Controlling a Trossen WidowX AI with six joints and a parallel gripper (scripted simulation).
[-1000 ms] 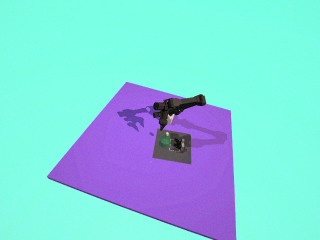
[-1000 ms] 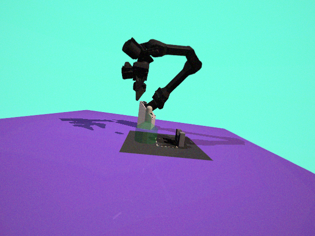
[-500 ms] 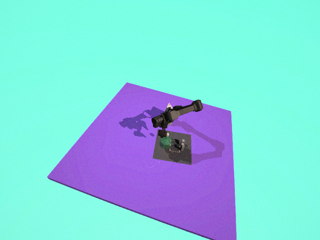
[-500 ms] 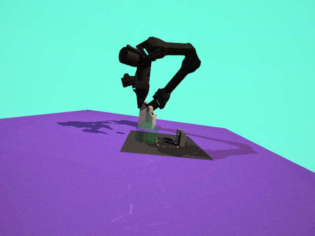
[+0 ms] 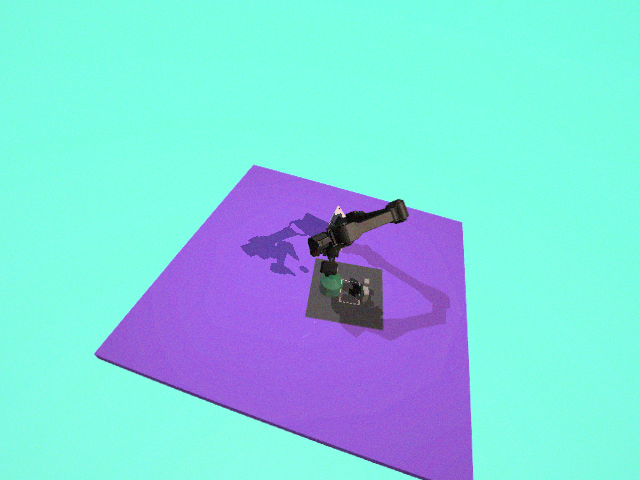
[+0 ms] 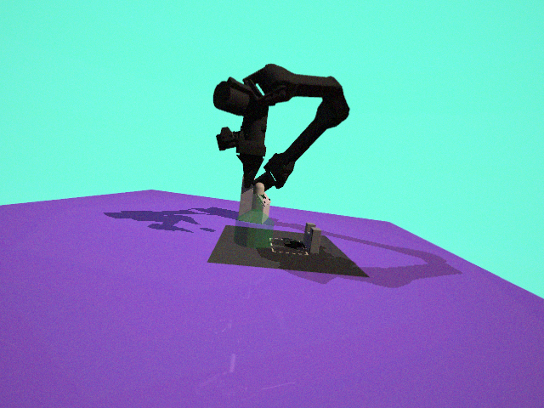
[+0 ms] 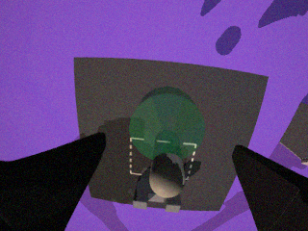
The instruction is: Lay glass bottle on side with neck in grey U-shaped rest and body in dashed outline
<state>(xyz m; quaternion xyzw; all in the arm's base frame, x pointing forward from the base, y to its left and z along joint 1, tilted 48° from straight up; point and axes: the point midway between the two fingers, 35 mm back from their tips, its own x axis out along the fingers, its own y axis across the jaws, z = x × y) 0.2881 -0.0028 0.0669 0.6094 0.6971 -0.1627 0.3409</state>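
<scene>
The green glass bottle (image 5: pixel 330 285) (image 6: pixel 253 232) (image 7: pixel 166 120) stands upright on the dark mat (image 5: pixel 317 310) (image 6: pixel 223 254) (image 7: pixel 96 87). Its pale rounded top (image 6: pixel 259 188) (image 7: pixel 166 187) points up. The grey U-shaped rest (image 5: pixel 366 290) (image 6: pixel 315 240) (image 7: pixel 172 208) stands at the far end of the dashed outline (image 5: pixel 350 302) (image 6: pixel 290 252) (image 7: pixel 137 139), which lies beside the bottle. My gripper (image 7: pixel 169 145) is open and empty, pointing down over the bottle, with the fingers wide apart on either side of it in the wrist view. The exact fingertip height against the neck is hard to tell.
The pale arm base (image 5: pixel 338 210) (image 6: pixel 246 205) stands behind the mat, partly hidden by the arm in the top view. The arm's shadow falls across the mat and rest. The purple table (image 5: pixel 232 320) (image 6: pixel 153 307) reaches out around the mat.
</scene>
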